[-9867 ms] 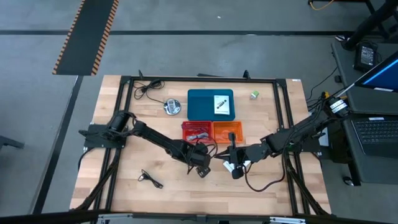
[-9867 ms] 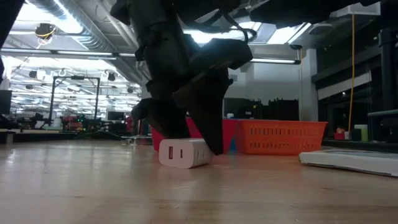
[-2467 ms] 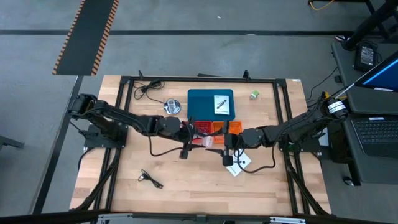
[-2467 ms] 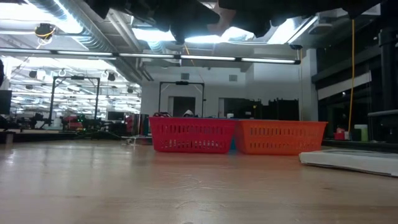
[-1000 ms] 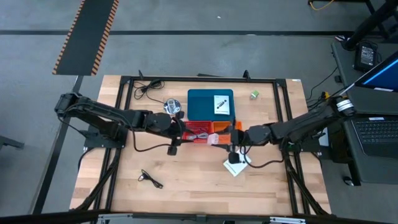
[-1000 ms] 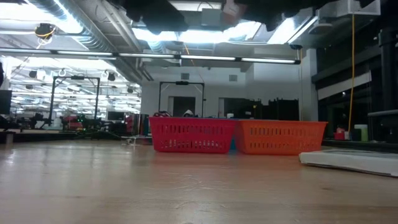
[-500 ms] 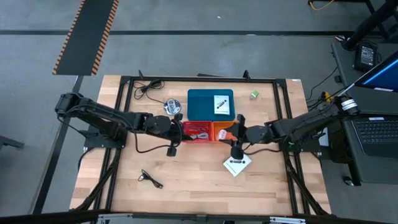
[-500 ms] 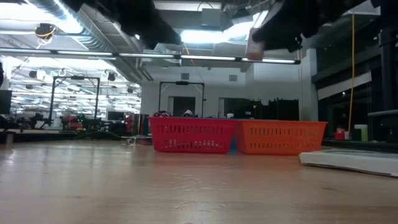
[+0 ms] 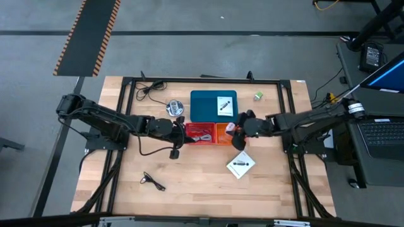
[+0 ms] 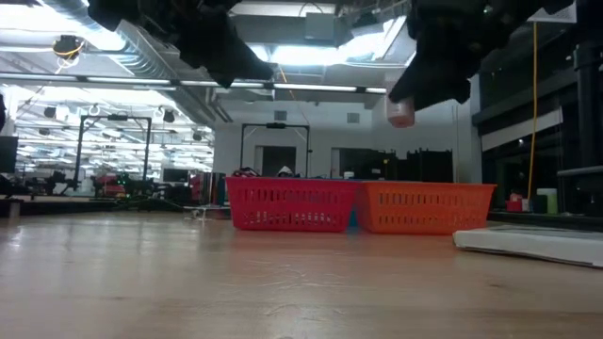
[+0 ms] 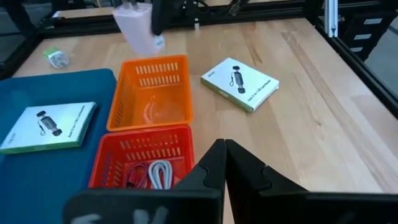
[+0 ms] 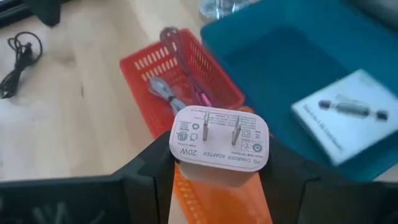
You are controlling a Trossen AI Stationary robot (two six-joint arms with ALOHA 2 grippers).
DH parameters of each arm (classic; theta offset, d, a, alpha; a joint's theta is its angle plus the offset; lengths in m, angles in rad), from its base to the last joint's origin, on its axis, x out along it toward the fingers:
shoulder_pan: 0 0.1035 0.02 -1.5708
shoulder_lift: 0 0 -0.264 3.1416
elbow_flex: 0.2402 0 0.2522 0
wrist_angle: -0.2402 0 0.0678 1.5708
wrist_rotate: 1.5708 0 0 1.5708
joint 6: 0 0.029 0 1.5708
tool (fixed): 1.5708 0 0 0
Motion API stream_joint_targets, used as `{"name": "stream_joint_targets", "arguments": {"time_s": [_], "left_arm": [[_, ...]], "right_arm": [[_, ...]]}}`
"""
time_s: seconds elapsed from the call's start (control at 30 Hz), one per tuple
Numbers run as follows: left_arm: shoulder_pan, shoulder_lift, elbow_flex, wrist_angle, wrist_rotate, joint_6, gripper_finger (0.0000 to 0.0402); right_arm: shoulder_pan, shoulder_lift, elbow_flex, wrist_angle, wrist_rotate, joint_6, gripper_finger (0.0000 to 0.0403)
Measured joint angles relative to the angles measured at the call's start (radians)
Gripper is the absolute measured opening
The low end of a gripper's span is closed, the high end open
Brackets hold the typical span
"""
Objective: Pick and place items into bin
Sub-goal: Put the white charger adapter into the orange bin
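Observation:
My right gripper (image 9: 235, 128) is shut on a pale cube, a small white plug adapter (image 12: 221, 144), high over the orange bin (image 11: 151, 93). The red bin (image 9: 200, 133) beside it holds coiled cables (image 11: 158, 174). My left gripper (image 11: 224, 155) hovers shut and empty over the red bin's near side. One white card (image 9: 240, 165) lies flat on the table near the bins. Another card (image 9: 224, 105) lies on the blue tray (image 9: 205, 101). A green cube (image 9: 258, 96) sits at the far right. A thin black cable (image 9: 153, 181) lies at the near left. My right gripper pinches the adapter by two opposite side faces (image 12: 180, 155), one finger (image 12: 155, 168) on each side. The fingers slant down from the table's right. The adapter's pronged face (image 12: 219, 134) is turned back toward the wrist. It hangs clear above the orange bin (image 10: 424, 207).
A round silver disc (image 9: 175, 108) and a second black cable (image 9: 150, 88) lie at the far left. A black frame (image 9: 287, 107) runs around the table top. Bare wood shows along the near edge (image 9: 202, 195).
My right gripper has carried the adapter toward the table's far edge, from beside the loose card to over the orange bin, rolling its wrist on the way. In the low view the adapter has risen off the table. My left gripper has risen.

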Motion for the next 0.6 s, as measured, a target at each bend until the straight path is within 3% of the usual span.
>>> {"name": "stream_joint_targets", "arguments": {"time_s": [0.13,0.6], "left_arm": [[0.000,0.001,0.000,0.001,-0.011,0.000,0.0003],[0.000,0.083,0.000,0.017,-0.013,0.000,0.0008]], "right_arm": [[-0.026,0.032,0.002,-0.004,-0.071,0.053,0.0165],[-0.091,0.195,0.002,0.009,-0.126,0.209,0.0165]]}}
